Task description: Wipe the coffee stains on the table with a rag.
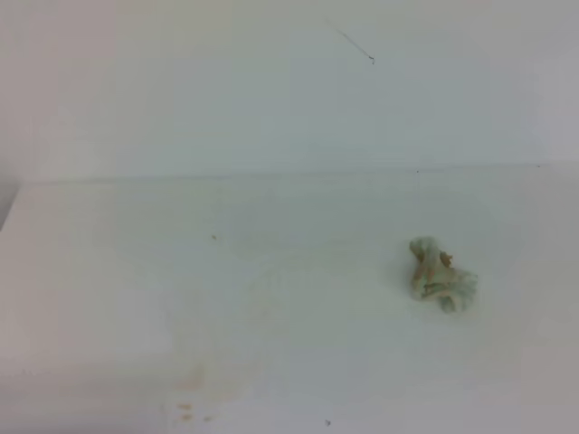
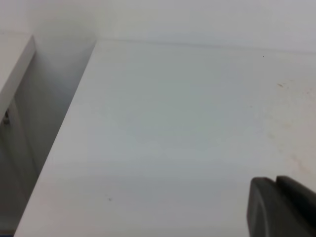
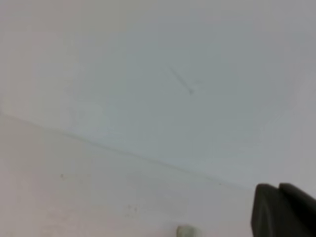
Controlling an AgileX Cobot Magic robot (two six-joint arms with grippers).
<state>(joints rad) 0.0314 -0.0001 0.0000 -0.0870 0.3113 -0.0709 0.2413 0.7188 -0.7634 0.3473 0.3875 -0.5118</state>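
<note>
With the right gripper (image 3: pixel 284 210) pinched together empty, the rag (image 1: pixel 441 274) lies loose and the faint stains (image 1: pixel 194 402) may stay unwiped.

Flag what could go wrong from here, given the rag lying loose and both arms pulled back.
1. The crumpled mint-green and white fuzzy rag already carries orange-brown blotches; wiping again might smear the white smooth table rather than clean it.
2. Faint brownish smudges sit near the table's front edge, far from the rag, and could get left behind.
3. The rag is balled up; dragged that way, it would likely cover only a narrow strip.
</note>
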